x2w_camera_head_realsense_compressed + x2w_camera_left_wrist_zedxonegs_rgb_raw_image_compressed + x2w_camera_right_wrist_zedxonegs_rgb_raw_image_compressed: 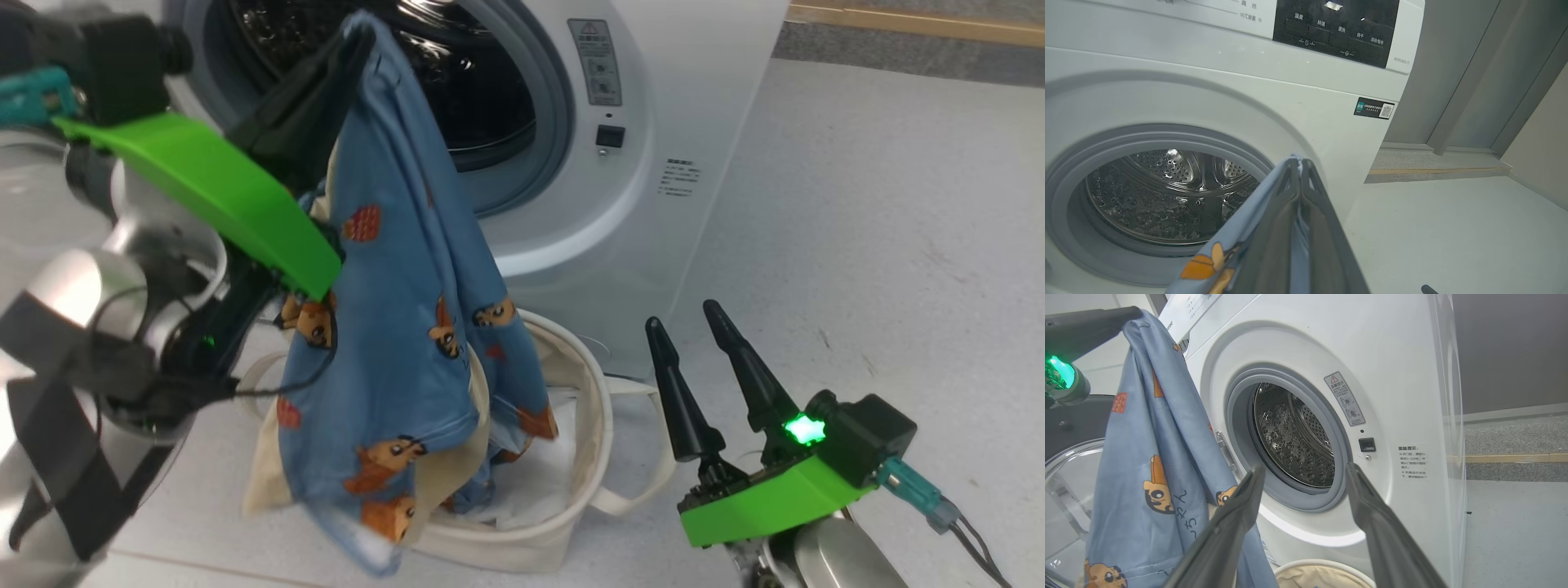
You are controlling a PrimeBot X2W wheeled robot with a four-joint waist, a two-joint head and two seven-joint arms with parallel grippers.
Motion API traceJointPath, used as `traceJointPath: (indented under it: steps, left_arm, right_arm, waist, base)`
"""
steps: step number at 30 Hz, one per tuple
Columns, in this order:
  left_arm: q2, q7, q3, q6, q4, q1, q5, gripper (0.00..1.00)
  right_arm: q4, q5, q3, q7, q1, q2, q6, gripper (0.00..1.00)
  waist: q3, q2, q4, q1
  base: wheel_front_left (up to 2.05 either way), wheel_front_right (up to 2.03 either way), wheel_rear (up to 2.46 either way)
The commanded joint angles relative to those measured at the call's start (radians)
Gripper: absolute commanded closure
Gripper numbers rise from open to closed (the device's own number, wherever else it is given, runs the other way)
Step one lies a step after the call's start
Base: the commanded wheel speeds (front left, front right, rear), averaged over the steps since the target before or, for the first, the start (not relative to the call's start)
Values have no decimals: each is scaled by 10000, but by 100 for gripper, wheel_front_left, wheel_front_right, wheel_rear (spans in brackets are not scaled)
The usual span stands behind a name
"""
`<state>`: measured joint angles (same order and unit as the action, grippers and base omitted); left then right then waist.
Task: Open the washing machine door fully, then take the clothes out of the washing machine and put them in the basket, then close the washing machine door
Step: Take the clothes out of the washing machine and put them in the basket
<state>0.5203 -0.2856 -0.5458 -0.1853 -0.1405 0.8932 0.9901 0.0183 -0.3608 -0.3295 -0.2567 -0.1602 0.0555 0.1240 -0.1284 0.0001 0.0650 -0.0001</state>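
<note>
My left gripper (353,39) is shut on the top of the clothes (400,327), a light blue garment with bear prints. It hangs in front of the washing machine (678,106), whose steel drum (1167,196) stands open. The garment's lower end hangs over the near left rim of the cream basket (584,457) on the floor; I cannot tell whether it touches. In the left wrist view the shut fingertips (1295,163) pinch blue fabric. The washing machine door (1081,420) is swung open at the left. My right gripper (686,320) is open and empty, to the right of the basket.
A white cloth (543,482) lies inside the basket. Bare grey floor (882,245) stretches to the machine's right. A grey wall and a low wooden threshold strip (1437,171) lie beyond the machine.
</note>
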Motion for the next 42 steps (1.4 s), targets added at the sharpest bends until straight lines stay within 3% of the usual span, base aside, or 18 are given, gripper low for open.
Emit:
traceJointPath:
  steps: [1, 7, 12, 20, 27, 33, 42]
  left_arm:
    - [482, 54, 492, -28, -284, 277, 39, 100]
    - [604, 415, 487, -42, -49, -906, 247, 100]
    - [506, 1052, 190, 181, 952, -2220, 255, 100]
    - [-398, 2663, -389, 975, 3426, -2855, -252, 100]
    - [-1356, 4281, -516, 1904, 7585, -2867, -368, 100]
    - [-2107, 4950, -645, 2757, 10877, -2452, -319, 100]
    - [-3194, 5299, -1085, 3150, 12618, -1479, -264, 100]
  right_arm:
    - [-357, 98, -197, -51, -96, -53, 67, 0]
    - [-377, 103, -180, -51, -39, -53, 67, 0]
    - [-421, 110, -149, -51, -42, -53, 67, 0]
    - [-513, 356, 82, -51, -81, -53, 67, 0]
    - [-580, 545, -100, -51, -241, -53, 67, 0]
    - [-723, 809, -10, -51, -343, -53, 67, 0]
    - [-990, 872, -103, -51, -529, -53, 67, 0]
  waist:
    - [-15, -1, -72, 1]
    - [-127, -1, -435, 1]
    - [-286, -1, -823, 1]
    - [-597, -1, -1241, 1]
    - [-1102, -1, -1690, 1]
    - [-1779, -1, -2201, 1]
    - [-2765, -1, -2759, 1]
  base:
    - [0, 0, 0]
    - [0, 0, 0]
    - [0, 0, 0]
    - [0, 0, 0]
    - [0, 0, 0]
    - [0, 0, 0]
    - [0, 0, 0]
